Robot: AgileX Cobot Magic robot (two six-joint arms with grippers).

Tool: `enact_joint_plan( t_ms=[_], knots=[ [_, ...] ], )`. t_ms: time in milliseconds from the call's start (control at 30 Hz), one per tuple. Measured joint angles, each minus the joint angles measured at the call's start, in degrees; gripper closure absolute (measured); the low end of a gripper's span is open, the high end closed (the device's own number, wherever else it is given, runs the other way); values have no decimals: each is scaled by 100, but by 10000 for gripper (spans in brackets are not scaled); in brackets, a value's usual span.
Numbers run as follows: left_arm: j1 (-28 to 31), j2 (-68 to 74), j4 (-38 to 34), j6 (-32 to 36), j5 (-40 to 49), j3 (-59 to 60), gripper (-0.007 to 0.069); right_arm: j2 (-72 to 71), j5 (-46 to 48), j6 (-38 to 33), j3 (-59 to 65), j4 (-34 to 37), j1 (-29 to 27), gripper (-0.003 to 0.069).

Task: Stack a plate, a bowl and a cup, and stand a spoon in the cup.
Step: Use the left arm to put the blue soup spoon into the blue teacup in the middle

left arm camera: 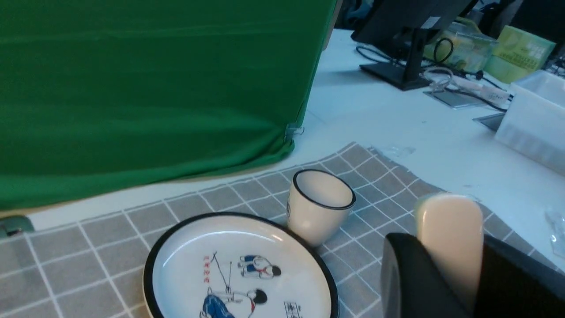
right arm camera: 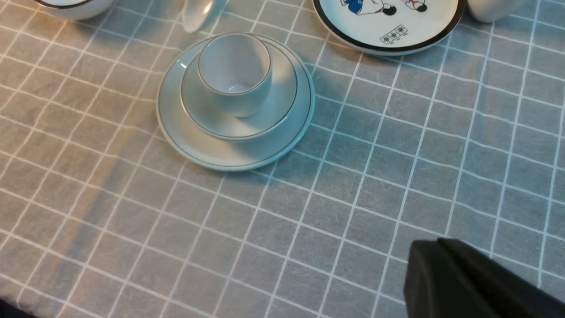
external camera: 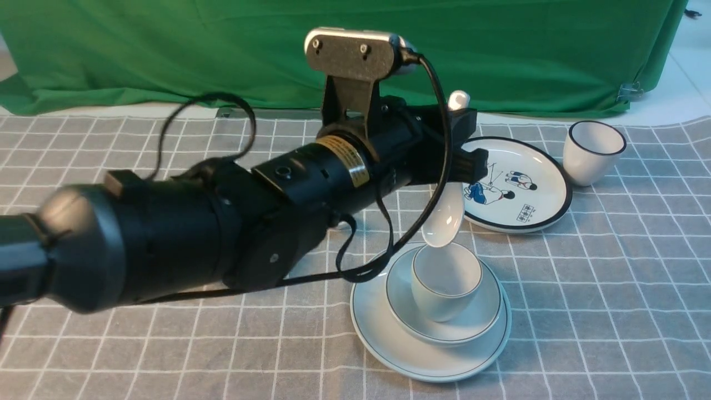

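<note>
The left arm [external camera: 222, 233] stretched across the worktop [external camera: 611, 305], left hand [external camera: 464, 141] clenched on the spoon [external camera: 444, 219], its scoop hanging just above the cup [external camera: 446, 283] at its far rim, open room rightward.

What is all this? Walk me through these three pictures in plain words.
This is a two-armed robot at a table. One picture is taken from between its arms, looking forward; the other two come from cameras on its wrists. On the checked cloth a cup sits in a bowl on a plate. Beyond them are a cartoon plate and a black-rimmed cup. The left end effector is shut on a white spoon, whose scoop hangs close by the cup, not yet in it.
</note>
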Motion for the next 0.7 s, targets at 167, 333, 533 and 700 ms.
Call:
enact_joint_plan(
  t_ms=[167, 333, 533, 700],
  knots=[
    [0, 420, 126, -90, -479, 0, 484, 0, -56, -13, 0, -5, 0, 639],
    [0, 668, 497, -316, -505, 0, 484, 0, -113, -13, 0, -5, 0, 635],
    [0, 881, 764, -446, -453, 5, 484, 0, -126, -13, 0, -5, 0, 630],
    [0, 1033, 809, -472, -289, 6, 484, 0, -153, -15, 0, -5, 0, 624]
  ],
)
